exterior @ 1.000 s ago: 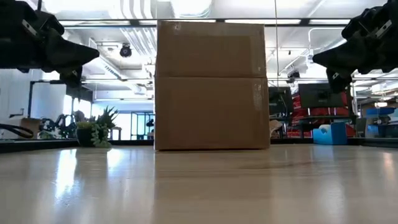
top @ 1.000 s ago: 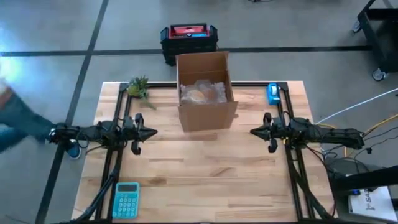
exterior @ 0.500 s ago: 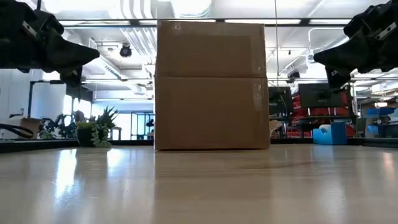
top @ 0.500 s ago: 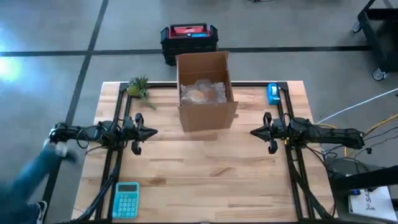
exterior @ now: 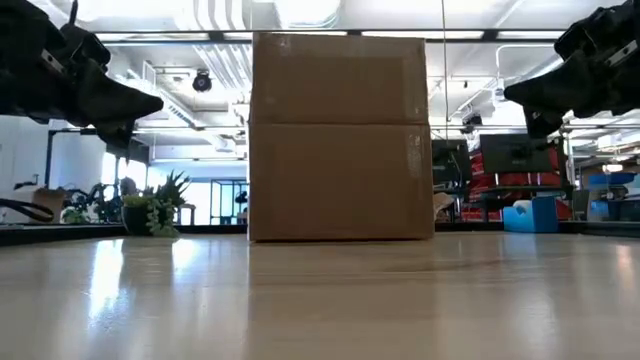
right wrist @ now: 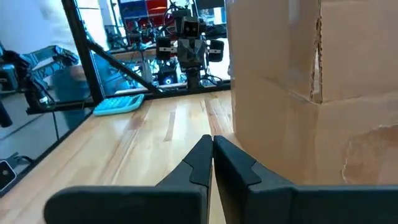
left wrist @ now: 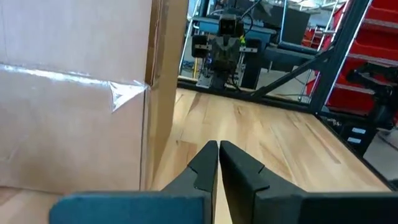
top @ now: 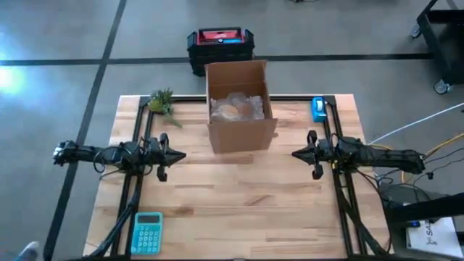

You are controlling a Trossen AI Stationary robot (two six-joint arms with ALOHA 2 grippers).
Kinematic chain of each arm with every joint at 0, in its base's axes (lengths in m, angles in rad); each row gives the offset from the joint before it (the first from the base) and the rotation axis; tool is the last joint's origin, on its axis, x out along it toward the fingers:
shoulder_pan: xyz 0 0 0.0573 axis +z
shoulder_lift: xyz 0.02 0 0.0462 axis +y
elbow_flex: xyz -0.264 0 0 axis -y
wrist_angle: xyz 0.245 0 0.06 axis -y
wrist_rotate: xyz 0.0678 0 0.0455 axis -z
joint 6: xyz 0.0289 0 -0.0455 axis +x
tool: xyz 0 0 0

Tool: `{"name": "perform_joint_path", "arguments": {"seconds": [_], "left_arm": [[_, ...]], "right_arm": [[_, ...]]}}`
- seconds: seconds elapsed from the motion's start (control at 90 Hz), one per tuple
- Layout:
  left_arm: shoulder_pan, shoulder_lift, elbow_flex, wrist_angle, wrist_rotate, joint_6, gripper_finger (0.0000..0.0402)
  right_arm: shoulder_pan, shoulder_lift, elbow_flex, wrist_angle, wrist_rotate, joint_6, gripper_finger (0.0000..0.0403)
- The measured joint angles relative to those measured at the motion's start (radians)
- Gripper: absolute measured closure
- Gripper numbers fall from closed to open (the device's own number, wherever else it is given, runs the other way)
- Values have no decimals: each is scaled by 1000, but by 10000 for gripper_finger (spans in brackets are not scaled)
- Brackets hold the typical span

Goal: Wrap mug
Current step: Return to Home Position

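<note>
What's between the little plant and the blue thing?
The box stands between the plant and the blue thing, seen in the high view.

Desk: a pale, plank-built wooden desk [top: 239,210], rectangular, with black metal frame rails [top: 127,196] running front to back near its left and right sides.
Box: an open-topped brown cardboard box [top: 243,136] stands upright at the middle of the far edge.
Plant: a small green leafy plant [top: 162,101] sits at the far left corner, well apart from the box.
Blue item: a small blue block-shaped object [top: 317,109] rests near the far right corner, just beside the right rail.
Calculator: a flat teal calculator [top: 147,232] lies at the near left corner.
</note>
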Motion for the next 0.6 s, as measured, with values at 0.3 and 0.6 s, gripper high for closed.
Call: {"name": "perform_joint_path", "arguments": {"seconds": [0.3, 0.6], "left_arm": [[0, 65, 0, 0, 0, 0, 395], [0, 125, 0, 3, 0, 0, 395]], "right_arm": [[0, 0, 0, 0, 1, 67, 403], [0, 5, 0, 0, 2, 114, 403]]}}
